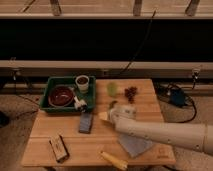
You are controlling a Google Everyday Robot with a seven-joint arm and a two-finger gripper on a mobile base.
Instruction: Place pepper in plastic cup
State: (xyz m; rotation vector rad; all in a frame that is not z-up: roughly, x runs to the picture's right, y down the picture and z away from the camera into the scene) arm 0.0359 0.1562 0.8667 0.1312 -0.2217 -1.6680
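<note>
The pepper (112, 104) shows as a small dark green shape on the wooden table (60, 127), just in front of the plastic cup (113, 88), which stands pale yellow-green and upright near the table's back edge. My gripper (110, 113) is at the end of the white arm (165, 134), which reaches in from the right. It sits right at the pepper's near side and hides part of it. I cannot tell whether it touches the pepper.
A green tray (51, 85) at back left holds a dark red bowl (61, 95) and a white cup (82, 81). A dark red fruit cluster (131, 92) lies right of the plastic cup. A dark flat item (86, 121), a brown bar (59, 147), a yellow item (114, 160) and a grey cloth (134, 145) lie nearer.
</note>
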